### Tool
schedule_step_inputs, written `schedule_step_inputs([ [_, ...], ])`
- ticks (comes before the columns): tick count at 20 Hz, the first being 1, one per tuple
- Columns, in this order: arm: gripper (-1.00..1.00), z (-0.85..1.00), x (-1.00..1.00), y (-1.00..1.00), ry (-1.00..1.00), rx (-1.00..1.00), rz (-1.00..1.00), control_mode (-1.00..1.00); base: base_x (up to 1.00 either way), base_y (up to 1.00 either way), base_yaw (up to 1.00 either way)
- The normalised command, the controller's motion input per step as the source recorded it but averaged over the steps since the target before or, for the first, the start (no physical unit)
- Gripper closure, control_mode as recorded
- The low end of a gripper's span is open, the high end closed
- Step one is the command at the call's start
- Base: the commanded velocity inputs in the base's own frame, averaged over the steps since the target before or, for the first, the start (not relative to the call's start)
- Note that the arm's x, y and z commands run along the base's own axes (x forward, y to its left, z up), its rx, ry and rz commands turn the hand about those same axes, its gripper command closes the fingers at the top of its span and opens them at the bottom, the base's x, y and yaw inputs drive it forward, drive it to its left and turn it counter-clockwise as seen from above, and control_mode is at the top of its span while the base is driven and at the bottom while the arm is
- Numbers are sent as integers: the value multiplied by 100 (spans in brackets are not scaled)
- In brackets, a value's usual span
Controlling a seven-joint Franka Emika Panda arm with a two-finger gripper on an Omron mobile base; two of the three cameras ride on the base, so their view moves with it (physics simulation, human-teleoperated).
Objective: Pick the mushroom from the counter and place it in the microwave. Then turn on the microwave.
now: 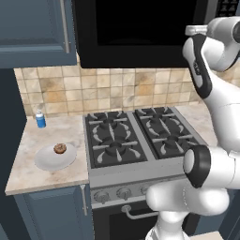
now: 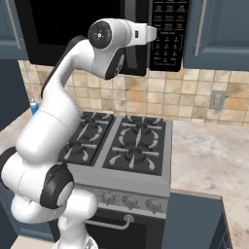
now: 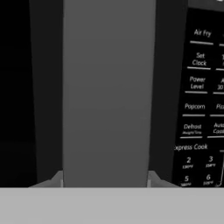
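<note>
Your arm was raised high at the microwave [image 1: 140,33], the black box hung above the gas stove [image 1: 136,136]. In the right base view the hand reached up to the door's right side, just left of the keypad [image 2: 168,29]. In the hand view, a broad grey vertical bar, the microwave's handle [image 3: 108,92], ran straight up the middle, with the keypad's labels such as "Popcorn" and "Power Level" to its right.

The fingers [image 3: 105,183] sat at the bottom of that view: one small pale tip showed at each lower corner of the handle, so they stood on either side of the bar. They were partly apart, about the handle's width. You could not tell from these pictures whether the pads pressed on the handle or merely flanked it.

The mushroom [image 1: 59,148] was nowhere near the hand. It lay on a white plate [image 1: 49,159] on the tabletop [image 1: 28,176] left of the stove, a small brown lump toward the plate's far edge. A small blue bottle [image 1: 41,120] with a white cap stood upright behind the plate, near the tiled wall. In the left base view the microwave door looked closed, its glass dark.
</note>
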Motion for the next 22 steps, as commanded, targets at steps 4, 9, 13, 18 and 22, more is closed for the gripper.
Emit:
schedule_step_inputs([
  [4,100,0,-44,0,-3,0,0,-100,0,0,0],
  [9,100,0,-40,0,-3,0,0,-100,0,0,0],
  [13,100,0,-37,0,-2,0,0,-100,0,0,0],
  [18,100,0,-40,0,-3,0,0,-100,0,0,0],
  [22,100,0,-46,0,-5,0,-1,-100,0,0,0],
])
